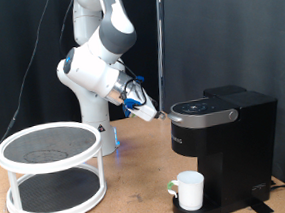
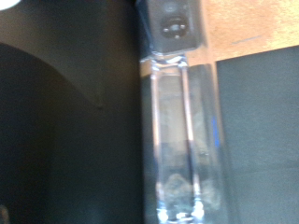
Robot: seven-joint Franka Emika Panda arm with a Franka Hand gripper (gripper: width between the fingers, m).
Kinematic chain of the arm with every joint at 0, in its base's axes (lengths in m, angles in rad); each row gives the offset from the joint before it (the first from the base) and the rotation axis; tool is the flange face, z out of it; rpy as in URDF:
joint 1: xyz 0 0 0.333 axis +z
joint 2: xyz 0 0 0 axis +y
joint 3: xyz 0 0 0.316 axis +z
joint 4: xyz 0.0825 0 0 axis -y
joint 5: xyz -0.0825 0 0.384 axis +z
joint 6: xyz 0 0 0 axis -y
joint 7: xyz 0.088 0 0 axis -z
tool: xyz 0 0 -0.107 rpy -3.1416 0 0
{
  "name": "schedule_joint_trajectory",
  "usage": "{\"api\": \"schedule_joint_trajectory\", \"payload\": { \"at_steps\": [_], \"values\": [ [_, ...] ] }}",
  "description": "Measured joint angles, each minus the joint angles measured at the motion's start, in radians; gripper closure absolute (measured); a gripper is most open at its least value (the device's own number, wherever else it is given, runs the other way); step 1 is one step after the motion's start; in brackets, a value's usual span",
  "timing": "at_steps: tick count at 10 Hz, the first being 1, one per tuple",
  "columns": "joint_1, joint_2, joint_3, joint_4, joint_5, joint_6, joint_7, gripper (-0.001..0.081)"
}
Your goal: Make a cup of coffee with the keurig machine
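My wrist view is a blur: a pale streaked strip (image 2: 182,131) I cannot identify, its far end cut by the edge. In the exterior view the keurig machine (image 1: 226,144) stands within the frame's right, and my fingertips are too small to read.

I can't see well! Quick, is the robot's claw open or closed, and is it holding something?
Claw: cannot be told if open or closed; nothing seen held. It is beside the machine's lid.

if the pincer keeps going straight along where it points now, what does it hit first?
Most likely the keurig machine: the pincer sits just off its silver-rimmed top, aimed at it in the exterior view. Depth is unclear, so it could slide past the front. The cup sits well below that line.
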State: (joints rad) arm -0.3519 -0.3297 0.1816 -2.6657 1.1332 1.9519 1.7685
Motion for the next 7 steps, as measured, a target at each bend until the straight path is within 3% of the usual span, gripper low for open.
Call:
{"api": "schedule_joint_trajectory", "payload": {
  "at_steps": [4, 7],
  "values": [
    [0.001, -0.140, 0.003, -0.038, -0.033, -0.054, -0.004, 0.0071],
    [0.000, -0.246, -0.033, -0.030, -0.020, -0.106, -0.003, 0.0071]
  ]
}}
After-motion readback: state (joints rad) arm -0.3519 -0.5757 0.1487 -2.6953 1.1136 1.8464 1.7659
